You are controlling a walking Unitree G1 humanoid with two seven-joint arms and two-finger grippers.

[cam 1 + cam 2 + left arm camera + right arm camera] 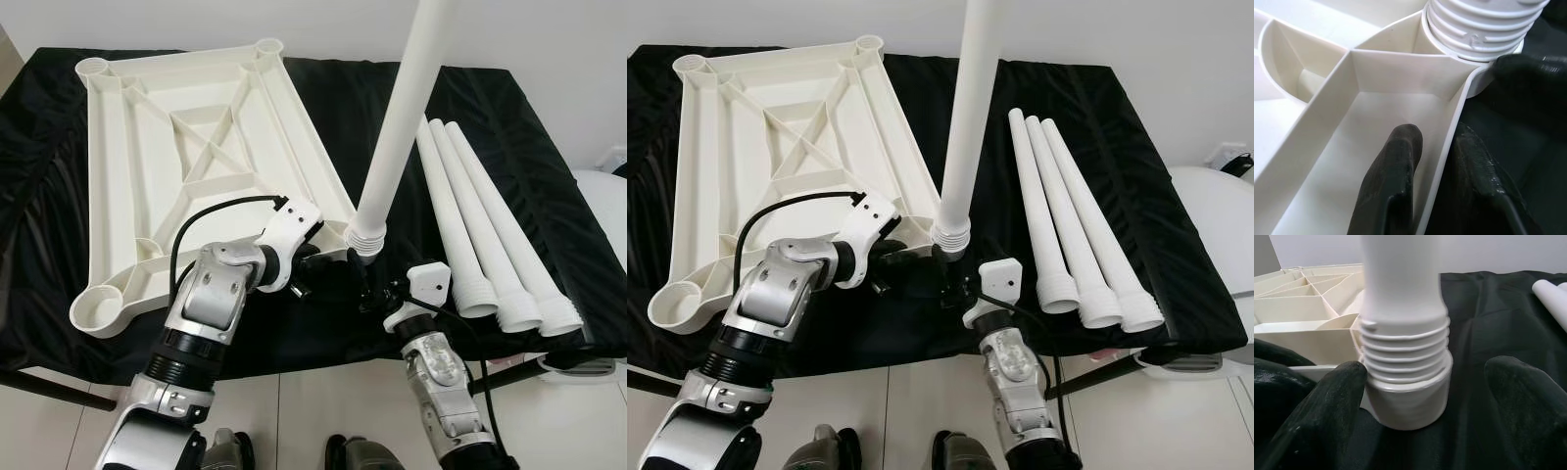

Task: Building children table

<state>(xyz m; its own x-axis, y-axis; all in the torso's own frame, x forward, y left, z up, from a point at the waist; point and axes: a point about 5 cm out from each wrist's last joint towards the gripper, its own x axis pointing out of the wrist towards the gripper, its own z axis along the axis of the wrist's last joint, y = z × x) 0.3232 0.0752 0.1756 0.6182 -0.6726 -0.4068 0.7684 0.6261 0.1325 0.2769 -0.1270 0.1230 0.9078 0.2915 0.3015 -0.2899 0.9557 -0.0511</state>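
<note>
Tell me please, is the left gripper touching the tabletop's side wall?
Touching: the left wrist view shows the left gripper pinching the tabletop wall, one finger on each face.

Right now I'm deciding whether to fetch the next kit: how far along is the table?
Early stage. One leg stands upright in a corner socket of the upturned tabletop, its threads still showing. In hand: the left gripper pinches the tabletop's rim beside that socket, and the right gripper is open around the leg's threaded base. Left: three legs lie on the black cloth, and three sockets are empty.
</note>
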